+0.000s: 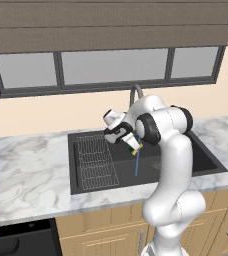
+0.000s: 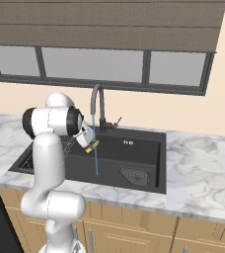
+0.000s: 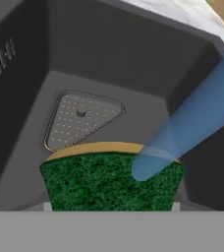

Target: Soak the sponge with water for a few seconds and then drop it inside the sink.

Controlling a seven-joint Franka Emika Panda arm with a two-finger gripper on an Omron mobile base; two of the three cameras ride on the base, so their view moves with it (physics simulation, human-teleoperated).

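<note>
The sponge [image 1: 132,145], dark green over a yellow base, is held above the sink [image 1: 186,152], and my gripper [image 1: 129,140] is shut on it. A thin light-blue stream of water [image 1: 136,165] falls from the dark curved faucet [image 1: 135,93] and strikes the sponge. From the right base, the sponge [image 2: 91,146] hangs tilted under the faucet [image 2: 96,99], with the water [image 2: 95,162] running on down into the black sink [image 2: 139,155]. The hand view has the water [image 3: 197,118] landing on the right part of the sponge's green face [image 3: 99,184], with the sink floor [image 3: 148,115] below.
A wire grid rack [image 1: 96,162] lies in the sink's left part. A triangular drain [image 2: 134,176] sits in the floor on the right, also seen as the drain [image 3: 79,120] under the sponge. Marble counter [image 1: 26,170] flanks the basin; a window wall stands behind.
</note>
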